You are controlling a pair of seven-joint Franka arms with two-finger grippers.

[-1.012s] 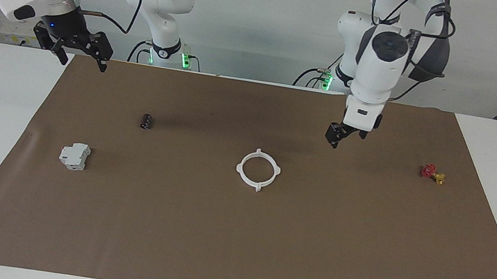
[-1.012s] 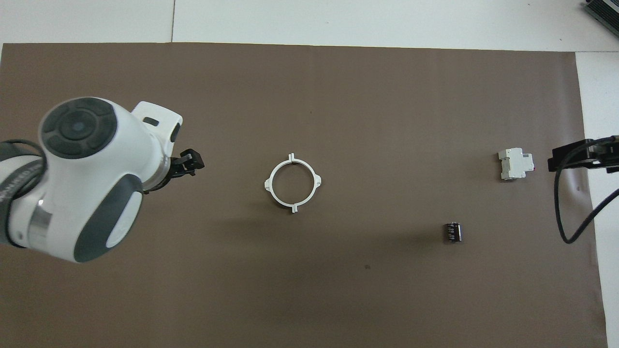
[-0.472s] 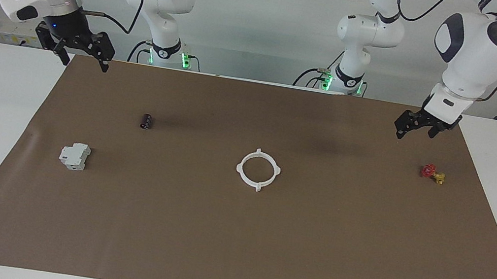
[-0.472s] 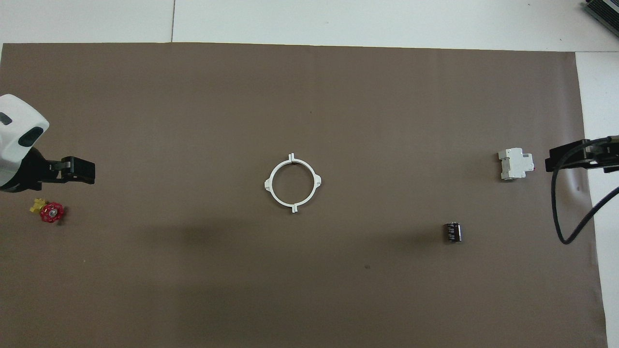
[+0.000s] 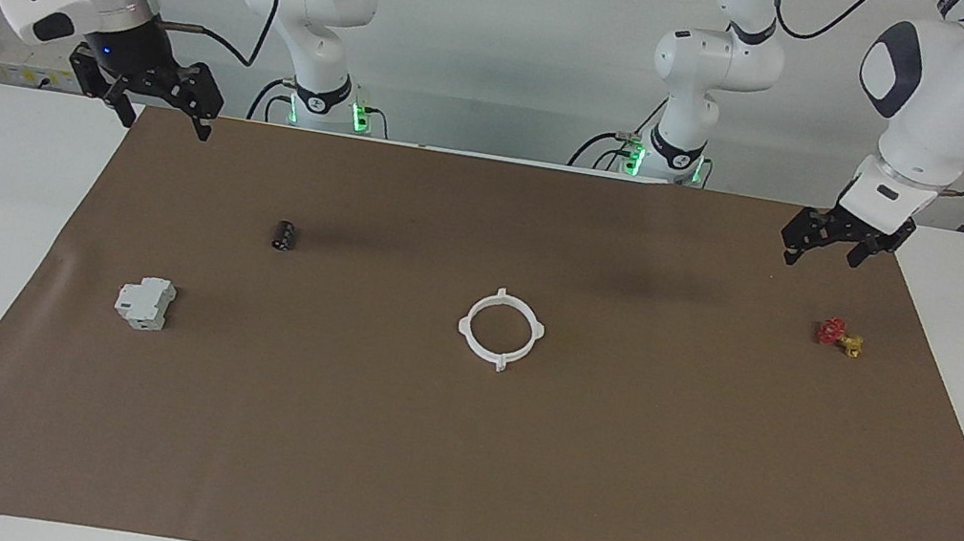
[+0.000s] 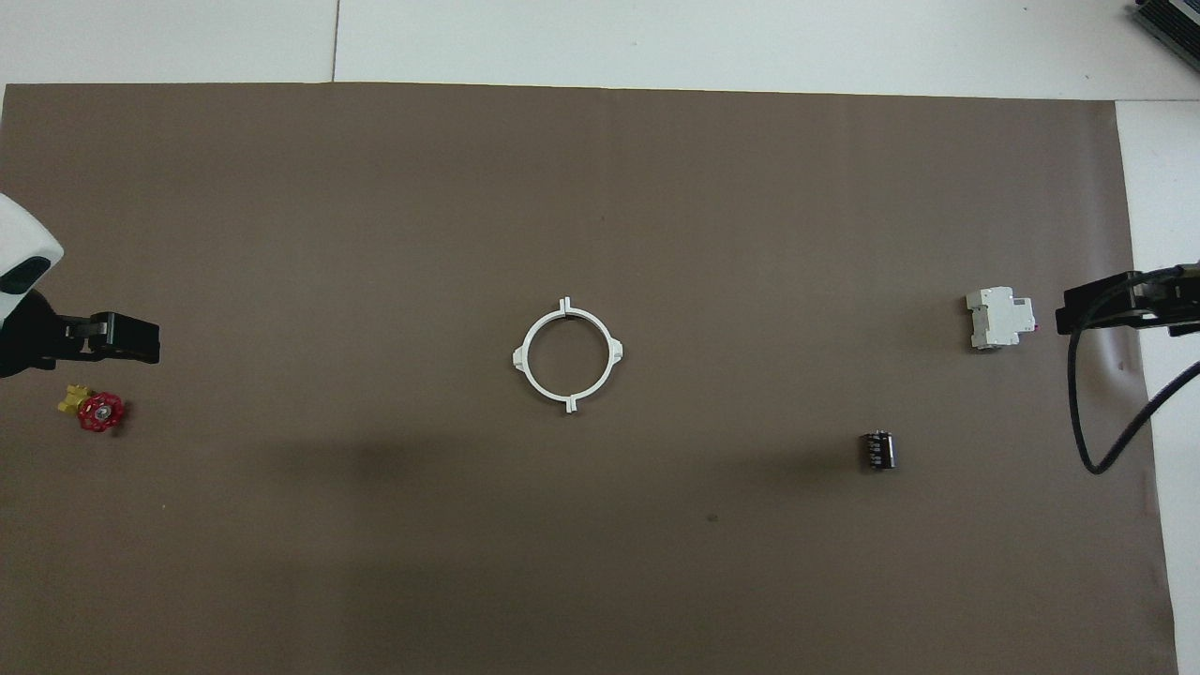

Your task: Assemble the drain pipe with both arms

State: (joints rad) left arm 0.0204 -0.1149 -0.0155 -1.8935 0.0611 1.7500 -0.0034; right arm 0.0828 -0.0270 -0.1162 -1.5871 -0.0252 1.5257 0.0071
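Drain pipe sits joined as one ring mid-mat, so job looks done. Left gripper & right gripper hang apart over mat corners, both w/ jaws open, holding nothing.

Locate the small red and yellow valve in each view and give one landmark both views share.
Facing view: the red and yellow valve lies on the brown mat at the left arm's end of the table, toward the picture's right edge.
Overhead view: the same valve lies near the picture's left edge, beside the left gripper.
Shared landmark: the white tabbed ring at the mat's middle.
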